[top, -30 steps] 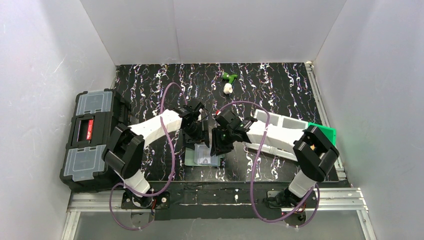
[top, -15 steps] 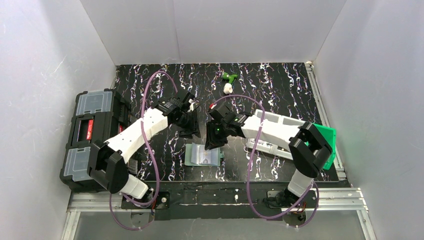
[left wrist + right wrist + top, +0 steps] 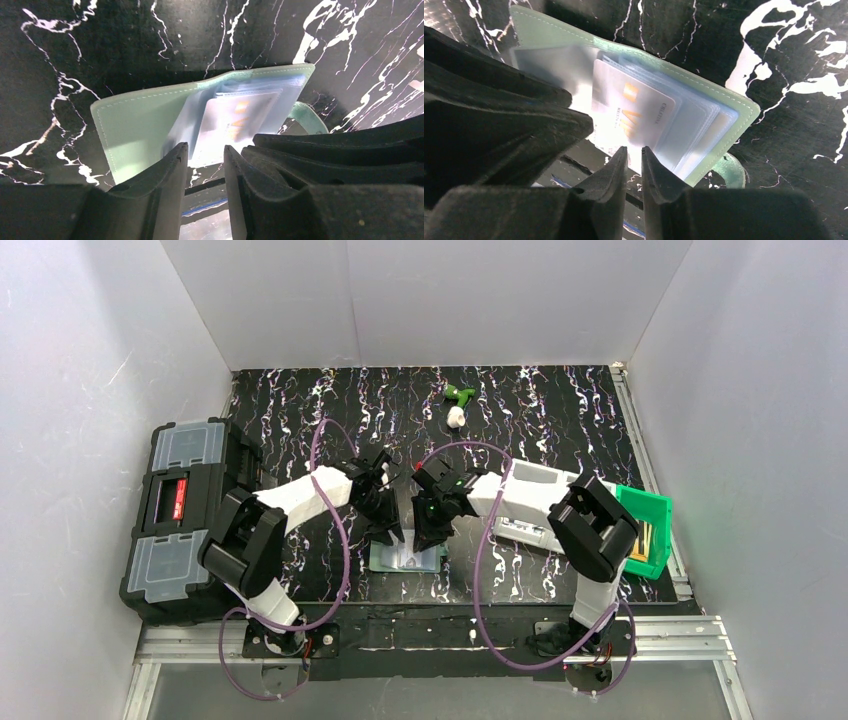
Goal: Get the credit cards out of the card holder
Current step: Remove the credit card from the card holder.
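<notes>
The card holder (image 3: 405, 558) lies open on the black marbled table near the front edge, pale grey-green with clear inner sleeves. It also shows in the left wrist view (image 3: 145, 122) and the right wrist view (image 3: 744, 112). A pale grey credit card (image 3: 634, 112) with orange marks sits in the sleeves and shows in the left wrist view (image 3: 235, 117) too. My left gripper (image 3: 392, 533) hovers at the holder's left half, jaws a little apart and empty (image 3: 206, 150). My right gripper (image 3: 426, 537) hovers at the card's near edge, jaws a narrow gap apart (image 3: 634, 151).
A big black toolbox (image 3: 185, 515) stands at the left edge. A white tray (image 3: 545, 502) and a green bin (image 3: 648, 530) are at the right. A small green and white object (image 3: 458, 400) lies at the back.
The left gripper swung back away from the holder, then came forward and down over its left half. The right gripper moved slightly left and down over the card.
</notes>
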Controlling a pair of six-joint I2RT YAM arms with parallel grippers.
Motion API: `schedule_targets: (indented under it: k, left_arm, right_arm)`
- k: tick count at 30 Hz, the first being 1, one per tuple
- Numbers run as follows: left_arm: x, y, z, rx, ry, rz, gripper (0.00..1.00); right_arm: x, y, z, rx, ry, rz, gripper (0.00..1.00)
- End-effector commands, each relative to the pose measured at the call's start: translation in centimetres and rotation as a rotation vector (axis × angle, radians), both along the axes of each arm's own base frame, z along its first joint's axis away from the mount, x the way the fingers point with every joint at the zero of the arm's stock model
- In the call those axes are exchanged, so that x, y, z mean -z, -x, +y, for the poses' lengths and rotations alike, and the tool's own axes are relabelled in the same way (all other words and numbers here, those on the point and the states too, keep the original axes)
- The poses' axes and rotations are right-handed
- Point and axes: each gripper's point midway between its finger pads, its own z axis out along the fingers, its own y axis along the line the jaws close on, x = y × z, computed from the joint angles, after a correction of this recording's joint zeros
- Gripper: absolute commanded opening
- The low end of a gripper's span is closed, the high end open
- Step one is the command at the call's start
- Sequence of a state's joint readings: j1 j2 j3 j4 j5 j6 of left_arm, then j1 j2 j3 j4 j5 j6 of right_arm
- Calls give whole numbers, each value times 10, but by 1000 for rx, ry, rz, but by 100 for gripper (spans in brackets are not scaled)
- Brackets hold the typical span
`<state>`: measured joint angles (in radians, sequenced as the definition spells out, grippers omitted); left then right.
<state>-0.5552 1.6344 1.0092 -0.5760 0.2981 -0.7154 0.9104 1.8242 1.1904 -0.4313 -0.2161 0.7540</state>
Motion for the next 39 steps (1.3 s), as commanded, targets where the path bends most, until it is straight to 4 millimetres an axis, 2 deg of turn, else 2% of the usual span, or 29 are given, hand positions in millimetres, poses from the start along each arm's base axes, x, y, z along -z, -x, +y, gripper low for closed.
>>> schedule_targets:
  k: [1,5,10,19,29,39]
  left_arm:
    - [6,0,1,-9,38,-1,34]
    - [17,4,-6,-17,108,11,37]
    - [25,7,-10,-28,133,24,35]
    - [18,5,-17,-61,210,18,25]
    - [9,5,-11,-120,294,-5,27]
    - [12,5,-10,-145,336,-2,20]
  right_arm:
    - [6,6,-4,-14,28,27,22]
    - [14,7,-7,-11,45,53,20]
    - [21,9,-10,-10,54,83,17]
    - [29,11,-14,1,67,117,13]
    - [38,14,-21,21,81,157,10]
    - [42,15,-21,25,86,178,8]
